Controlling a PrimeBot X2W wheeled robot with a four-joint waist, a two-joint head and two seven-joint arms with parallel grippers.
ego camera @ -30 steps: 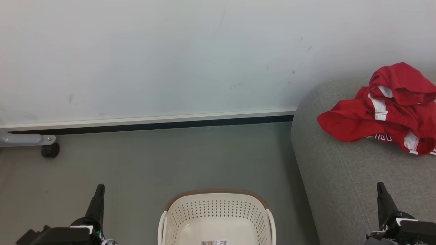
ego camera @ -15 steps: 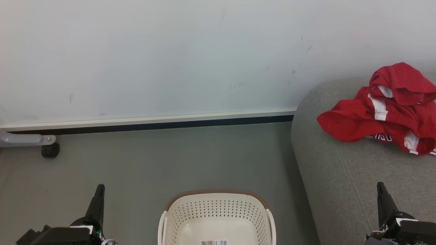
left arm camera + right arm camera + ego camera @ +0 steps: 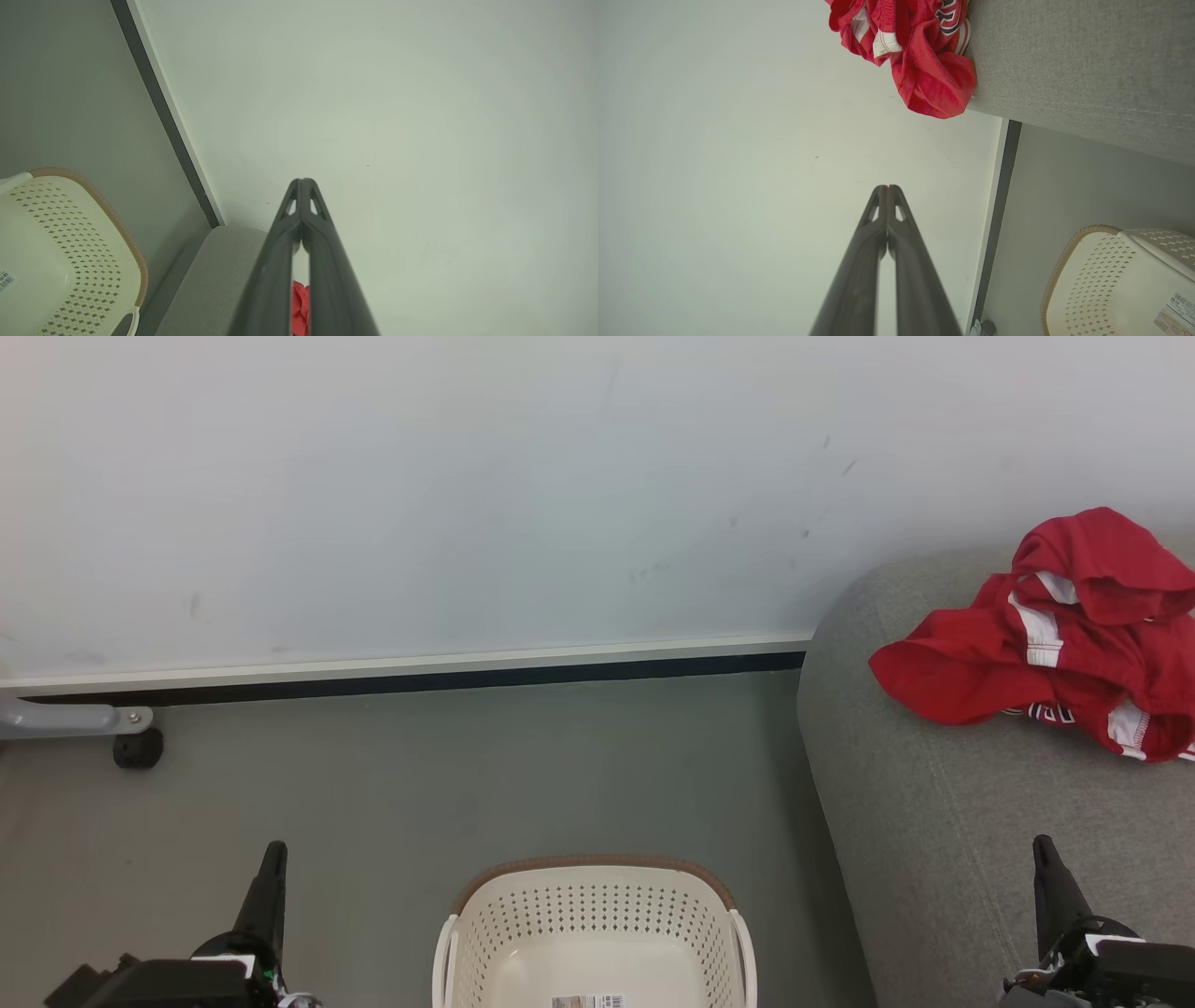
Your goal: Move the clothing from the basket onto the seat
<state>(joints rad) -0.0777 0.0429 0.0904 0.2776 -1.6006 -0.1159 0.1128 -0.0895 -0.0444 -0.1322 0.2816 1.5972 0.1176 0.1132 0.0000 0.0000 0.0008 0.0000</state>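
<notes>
On the seat (image 3: 934,821) at the right of the head view, the clothing (image 3: 1055,644) lies in the same crumpled red heap as 1 second ago. Nothing else has shifted either: the basket (image 3: 597,863) and both grippers keep the places they had in the 2 earlier pictures.

The left gripper (image 3: 273,857) hangs over the floor (image 3: 467,775) at the lower left, its 2 dark fingers pressed together tip to tip. The right gripper (image 3: 1044,851) hangs at the lower right in front of the seat's grey fabric, and its fingers are closed on themselves in the same way.

Grey-green flooring runs back to a pale wall (image 3: 467,504), which meets it along a white baseboard (image 3: 420,663) with a dark strip beneath. A grey metal leg on a black caster (image 3: 138,749) stands at the far left. The basket sits on the floor at the bottom centre, just left of the seat's rounded edge and well apart from the clothing. Its pale bottom carries a barcode label (image 3: 588,1001).

The heap's long axis runs left to right across the seat. 1 rounded lobe points left toward the seat's edge, a raised fold stands at the top, and the right end runs off the picture. White bands cross the red, and dark lettering shows at the lower edge.
</notes>
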